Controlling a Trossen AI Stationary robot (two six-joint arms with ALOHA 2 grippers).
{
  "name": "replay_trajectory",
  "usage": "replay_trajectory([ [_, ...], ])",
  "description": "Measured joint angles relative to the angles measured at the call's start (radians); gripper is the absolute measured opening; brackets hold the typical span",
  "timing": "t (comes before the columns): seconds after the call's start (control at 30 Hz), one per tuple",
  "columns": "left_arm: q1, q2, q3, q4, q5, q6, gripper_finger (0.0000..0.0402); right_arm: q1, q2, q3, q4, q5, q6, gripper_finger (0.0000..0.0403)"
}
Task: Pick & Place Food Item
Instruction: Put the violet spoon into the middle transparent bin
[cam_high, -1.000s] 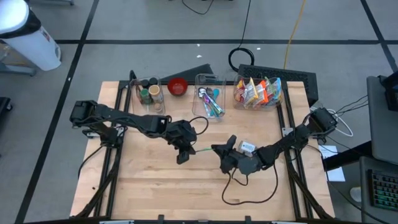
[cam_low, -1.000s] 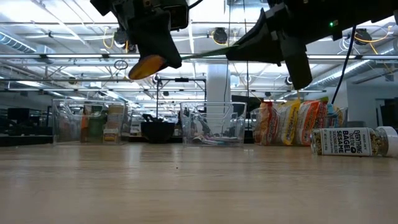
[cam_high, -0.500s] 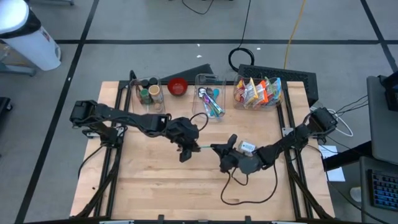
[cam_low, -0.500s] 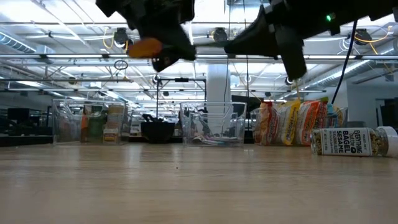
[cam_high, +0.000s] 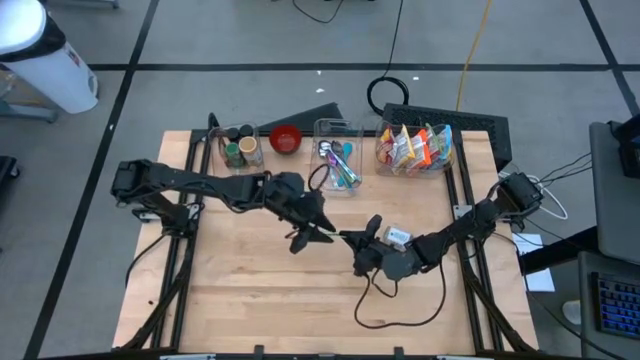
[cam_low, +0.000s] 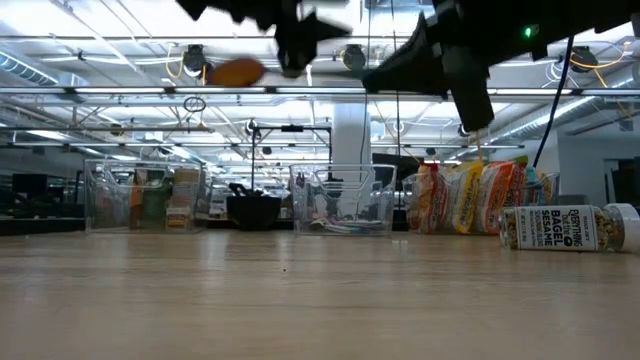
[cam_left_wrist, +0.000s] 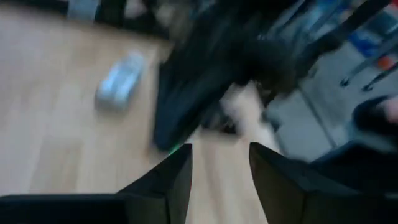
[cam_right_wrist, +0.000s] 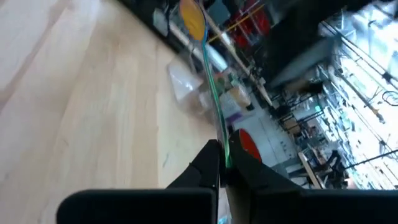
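A spoon with a thin green handle (cam_right_wrist: 214, 99) and an orange bowl (cam_right_wrist: 193, 18) hangs well above the wooden table (cam_high: 240, 290). My right gripper (cam_right_wrist: 222, 163) is shut on its handle. In the low view the orange bowl (cam_low: 237, 72) sticks out level toward the left, free in the air. My left gripper (cam_left_wrist: 217, 180) is open just beside and above the spoon, its fingers (cam_high: 318, 224) pointing toward the right arm with nothing between them. A seasoning bottle (cam_low: 560, 228) lies on its side on the table by the right arm. My right gripper pinches the green handle's end (cam_right_wrist: 221, 149) between its two fingers, at the end away from the bowl. The fingers lie nearly level and along the handle. The spoon is lifted clear of the table and reaches out beyond the fingertips, bowl end free.
Along the far edge stand a clear bin with jars (cam_high: 240, 150), a red bowl (cam_high: 286, 139), a bin of utensils (cam_high: 338, 162) and a bin of snack bags (cam_high: 414, 148). A black cable (cam_high: 400, 300) loops on the table near the right arm. The near half is bare wood.
My left gripper has opened, let go of the spoon's bowl end, risen and moved slightly toward the far right, tipping up. The spoon stays in my right gripper; its orange bowl has come up from a lower, tilted position to level.
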Motion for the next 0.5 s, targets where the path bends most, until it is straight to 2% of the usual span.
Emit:
replay_trajectory([
  [0.2,-0.001,-0.004,0.132,-0.007,0.131,0.056,0.0182,-0.010,0.002,-0.002,-0.049,0.005,0.075,0.0001],
  [0.33,-0.017,-0.024,0.234,-0.055,0.139,0.120,0.0184,-0.036,-0.002,-0.002,-0.077,0.036,0.168,0.0001],
  [0.4,-0.032,-0.041,0.291,-0.094,0.106,0.178,0.0184,-0.053,-0.003,-0.002,-0.100,0.071,0.215,0.0001],
  [0.5,-0.069,-0.086,0.352,-0.207,-0.022,0.295,0.0184,-0.075,-0.004,-0.008,-0.116,0.108,0.263,0.0001],
])
